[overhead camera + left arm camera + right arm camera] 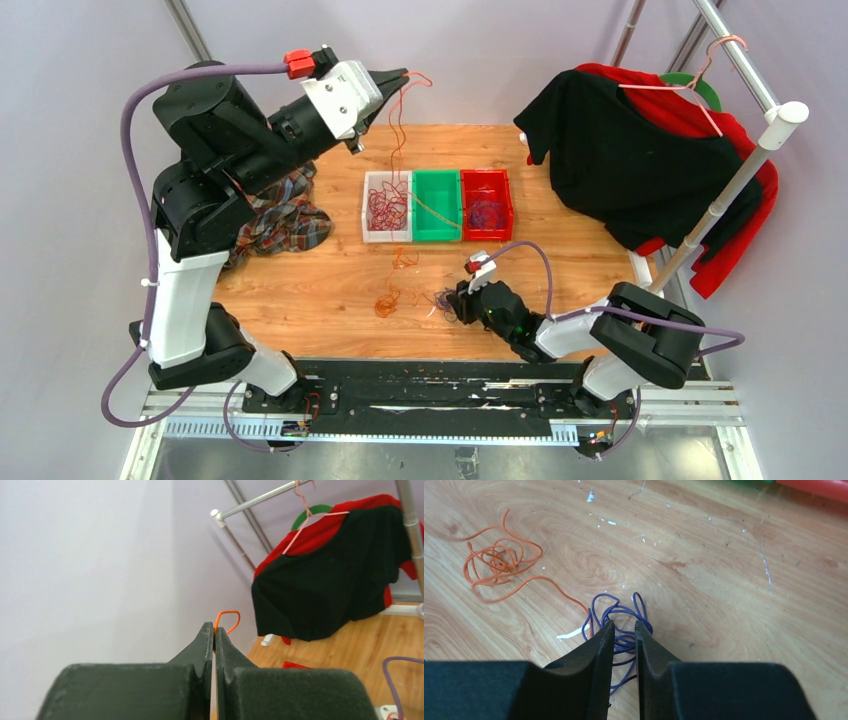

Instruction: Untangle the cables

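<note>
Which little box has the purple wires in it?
The red plastic bin, rightmost of three; the white bin holds dark red wires, the green bin barely any.

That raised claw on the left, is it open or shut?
Shut. The left gripper pinches an orange cable, its fingers pressed together.

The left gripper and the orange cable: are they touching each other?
Touching. The left wrist view shows the orange cable looping out from between the shut fingertips of the left gripper, which pinch it there.
</note>
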`<action>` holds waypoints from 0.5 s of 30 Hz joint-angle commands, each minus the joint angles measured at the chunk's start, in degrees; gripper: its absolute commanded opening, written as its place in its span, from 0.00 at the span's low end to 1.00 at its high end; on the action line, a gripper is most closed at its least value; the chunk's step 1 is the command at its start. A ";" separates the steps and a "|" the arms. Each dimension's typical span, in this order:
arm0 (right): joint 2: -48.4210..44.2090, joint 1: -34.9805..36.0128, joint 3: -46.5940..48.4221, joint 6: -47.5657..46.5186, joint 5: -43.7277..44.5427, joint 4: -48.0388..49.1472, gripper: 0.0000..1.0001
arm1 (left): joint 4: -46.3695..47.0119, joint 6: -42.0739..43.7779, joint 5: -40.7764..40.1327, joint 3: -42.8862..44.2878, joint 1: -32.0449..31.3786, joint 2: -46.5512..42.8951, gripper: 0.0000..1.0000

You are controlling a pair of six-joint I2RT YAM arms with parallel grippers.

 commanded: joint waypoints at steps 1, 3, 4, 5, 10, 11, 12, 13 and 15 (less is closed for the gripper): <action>0.70 0.62 -1.44 2.29 2.41 1.84 0.21 | 8.18 3.46 -3.00 0.52 -0.49 -0.22 0.00; 0.04 0.62 -2.20 2.14 2.84 3.00 0.21 | 9.04 3.99 -3.14 0.71 -0.49 -0.12 0.00; -1.05 0.62 -2.63 1.75 2.84 3.70 0.23 | 9.02 4.23 -3.12 0.74 -0.49 -0.09 0.00; -3.05 0.65 -2.62 1.20 2.93 3.13 0.29 | 8.99 4.09 -3.14 0.23 -0.49 -0.20 0.00; -16.95 0.72 4.98 -4.15 0.26 -10.70 0.64 | 8.95 3.60 -2.06 -4.19 -0.49 -2.37 0.00; -19.79 0.70 7.01 -5.88 -1.05 -14.50 0.67 | 8.90 3.42 -1.69 -5.07 -0.54 -2.64 0.00; -21.35 0.70 9.00 -7.21 -2.37 -16.67 0.68 | 8.71 3.28 -1.23 -5.42 -0.57 -2.78 0.01; -22.62 0.70 10.72 -8.38 -3.73 -18.19 0.68 | 8.41 3.14 -0.73 -5.50 -0.58 -2.85 0.00; -24.38 0.70 13.70 -10.56 -6.80 -20.17 0.69 | 7.84 2.77 -0.09 -5.38 -0.74 -2.66 0.00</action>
